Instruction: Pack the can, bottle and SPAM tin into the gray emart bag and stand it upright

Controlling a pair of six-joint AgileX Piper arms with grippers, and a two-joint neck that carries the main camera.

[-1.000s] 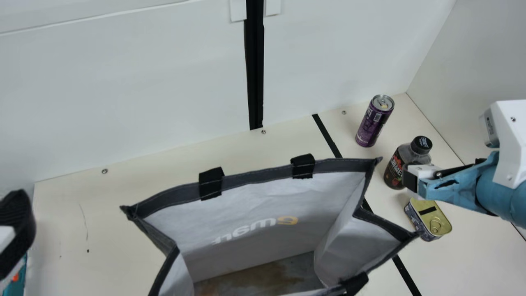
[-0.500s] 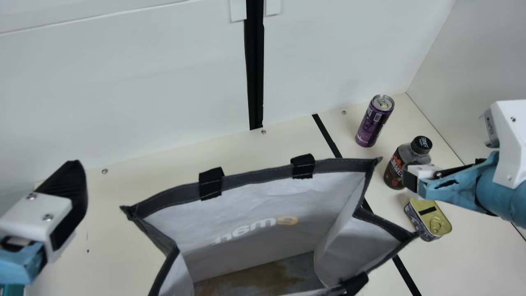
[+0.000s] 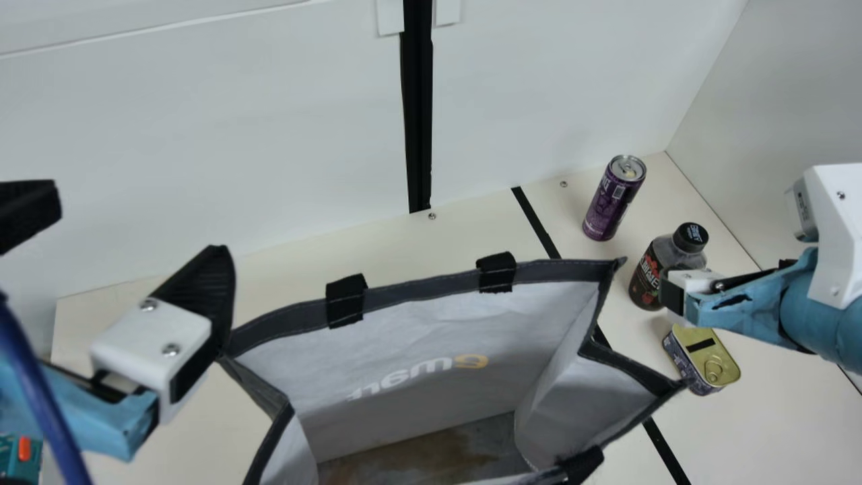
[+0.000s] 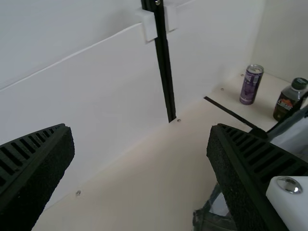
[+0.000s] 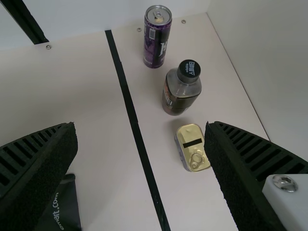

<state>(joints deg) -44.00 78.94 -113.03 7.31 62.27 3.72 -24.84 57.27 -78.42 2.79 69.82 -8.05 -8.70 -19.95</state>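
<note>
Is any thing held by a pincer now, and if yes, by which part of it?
Nothing is held: the left pincer and the right pincer both stand wide open, gripping nothing.

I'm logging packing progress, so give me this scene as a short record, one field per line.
bag: gray emart bag, upright, mouth open
can: purple can, upright on the table
bottle: dark bottle with black cap, upright, between can and tin
tin: SPAM tin, pull-ring lid up, on the table
packed: none of the three
left tool: left tool, open, near the bag's left corner
right tool: right tool, open, near bottle and tin
</note>
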